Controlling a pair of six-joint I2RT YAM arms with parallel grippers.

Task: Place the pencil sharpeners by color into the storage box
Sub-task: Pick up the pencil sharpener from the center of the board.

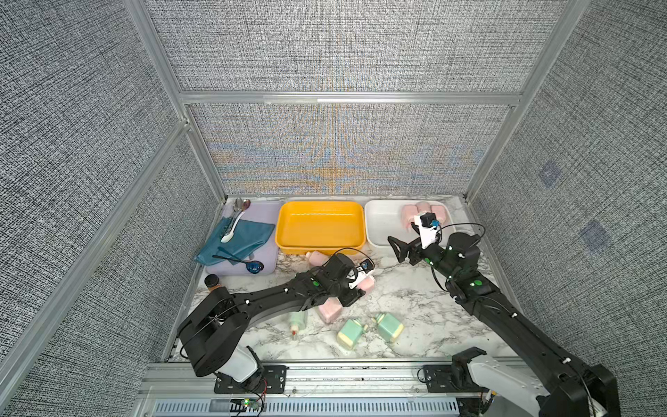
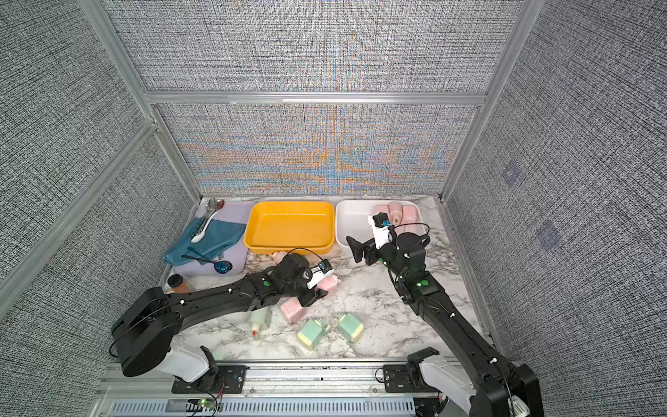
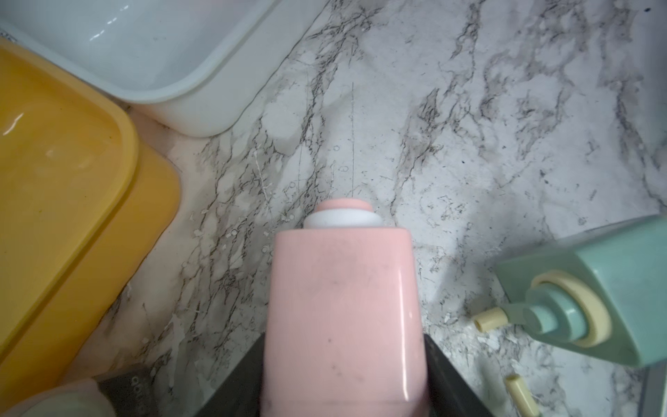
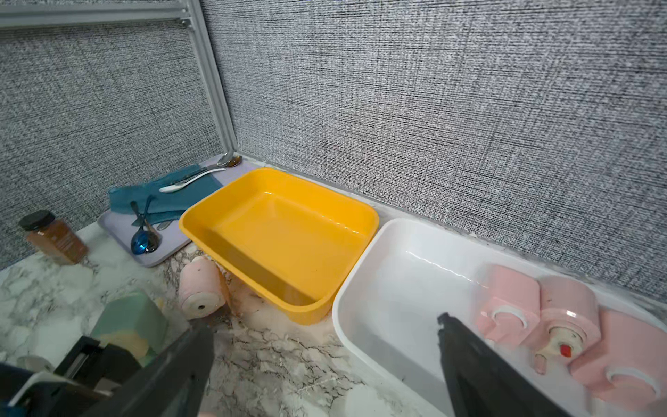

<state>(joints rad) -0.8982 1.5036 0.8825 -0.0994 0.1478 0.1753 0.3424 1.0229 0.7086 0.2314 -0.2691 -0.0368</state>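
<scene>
Marble table (image 1: 415, 299) had three containers along the back wall: a yellow bin (image 1: 321, 227), bare inside, a white bin (image 1: 382, 224) and a lilac tray (image 1: 265, 214) w/ a blue cloth (image 1: 242, 236) and spoons (image 1: 228, 237). The L arm lay across mid-table, hiding part of one pink block (image 1: 329, 311). A spice jar (image 1: 212, 282) stood by the tray's near corner. Three binned pink sharpeners (image 1: 424, 213) sat packed in the white bin's far right corner. A stray pink sharpener (image 1: 317, 257) lay against the yellow bin's near wall. Three green sharpeners (image 1: 351, 333) lay toward the front edge.

Left gripper (image 3: 344, 364) was clamped on the held pink sharpener (image 3: 343, 289), a finger on each flank and its white-ringed end pointing away from the jaws. Can't tell if it was clear of the marble. Right gripper (image 1: 395, 249) hovered at the white bin's near left corner, jaws spread wide w/ nothing btwn them.
</scene>
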